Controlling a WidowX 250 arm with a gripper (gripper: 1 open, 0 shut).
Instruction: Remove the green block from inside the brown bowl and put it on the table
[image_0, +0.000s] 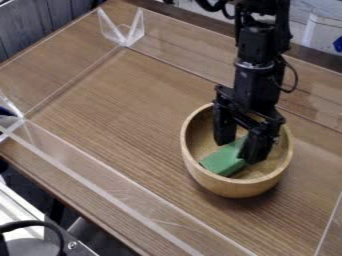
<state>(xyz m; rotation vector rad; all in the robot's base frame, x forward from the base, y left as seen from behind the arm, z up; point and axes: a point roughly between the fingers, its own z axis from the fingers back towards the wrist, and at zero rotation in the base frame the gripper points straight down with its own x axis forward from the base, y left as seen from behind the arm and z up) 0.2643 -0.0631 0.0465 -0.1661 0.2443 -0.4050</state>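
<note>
Down inside the brown bowl (238, 178), the gripper (246, 150) hangs from a black arm (261, 50) that comes in from the top of the view, its fingers (223, 128) pointing steeply downward. The jaws stand wide apart, one dark finger on each side, with nothing clamped between them. Directly beneath and between the fingertips lies the green block (225, 158), resting on the bowl's inner floor and leaning slightly against the wall nearest the camera. The block's far end is covered by the fingers, so whether the tips touch it cannot be told; its near end pokes out below and to the left of the gripper. The bowl's thick rim curves all around the fingers, which have dipped below its upper edge. The bowl itself sits on the table (107, 110), whose plank surface stretches away to the left of the gripper. A low clear acrylic wall (80, 170) runs along the table's edge, well to the left of and below the gripper.
</note>
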